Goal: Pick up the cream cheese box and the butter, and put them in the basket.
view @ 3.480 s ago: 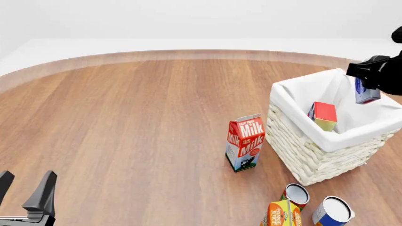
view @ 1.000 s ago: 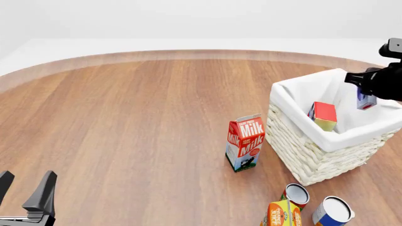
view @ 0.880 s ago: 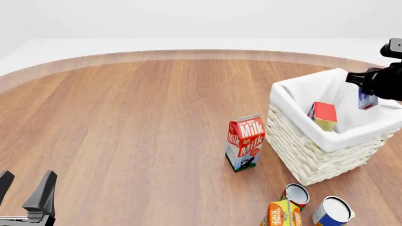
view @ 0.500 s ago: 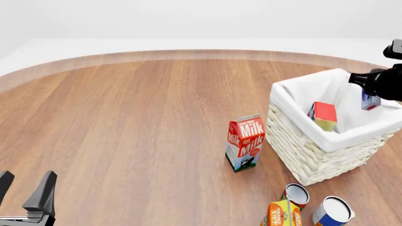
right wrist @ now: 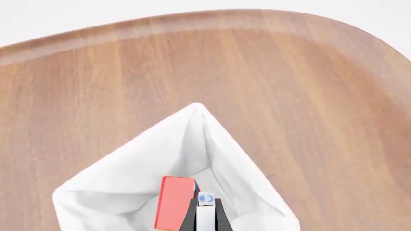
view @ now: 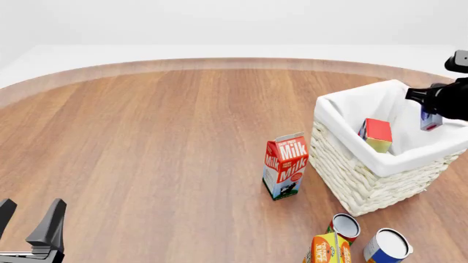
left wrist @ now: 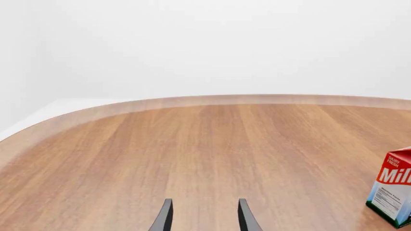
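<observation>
The cream-white wicker basket with a white liner stands at the right. The red and orange butter carton stands tilted inside it. My right gripper is shut on the small blue-and-white cream cheese box and holds it over the basket's far right side. In the right wrist view the box sits between the fingers, beside the butter, above the liner. My left gripper is open and empty at the front left; it also shows in the left wrist view.
A red-and-white milk carton stands just left of the basket and shows in the left wrist view. In front of the basket are two open cans and an orange-yellow carton.
My right gripper has drifted slightly right and down with the cream cheese box, staying over the basket. The left arm and the butter have not moved.
</observation>
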